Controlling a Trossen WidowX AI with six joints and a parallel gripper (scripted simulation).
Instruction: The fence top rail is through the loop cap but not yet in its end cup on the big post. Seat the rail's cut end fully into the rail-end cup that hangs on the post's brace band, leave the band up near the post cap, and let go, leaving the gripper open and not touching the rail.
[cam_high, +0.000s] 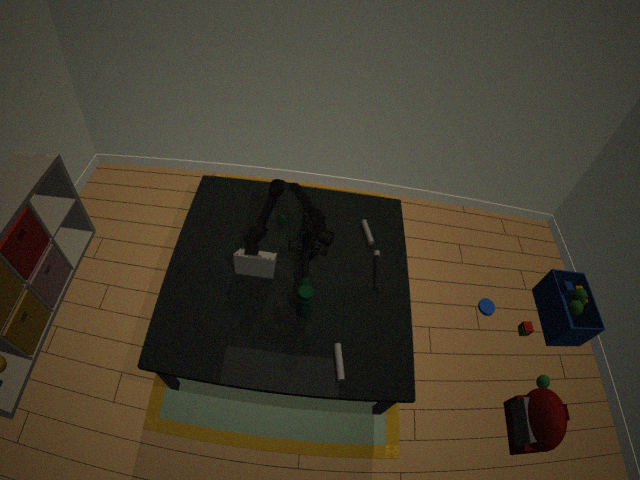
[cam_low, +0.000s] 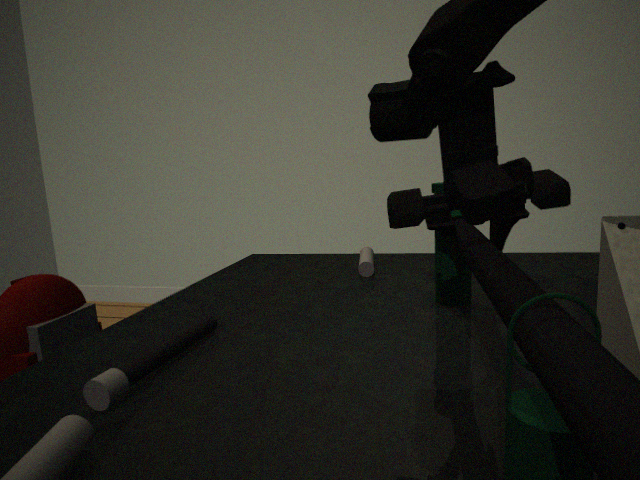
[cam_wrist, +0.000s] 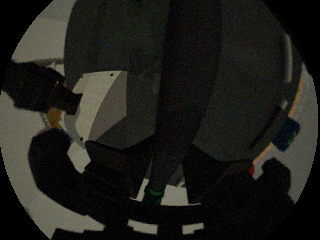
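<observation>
Worktop (cam_high: 206, 320) (cam_low: 289, 372): one dark rail (cam_low: 537, 310) (cam_wrist: 177, 115), grasped in my fingers (cam_low: 454, 214), passing through a green loop (cam_low: 511, 330); its far end meets green at the post (cam_low: 452, 279), seating unclear. One white block (cam_high: 254, 264) (cam_wrist: 107, 107), nearer the left edge.
</observation>
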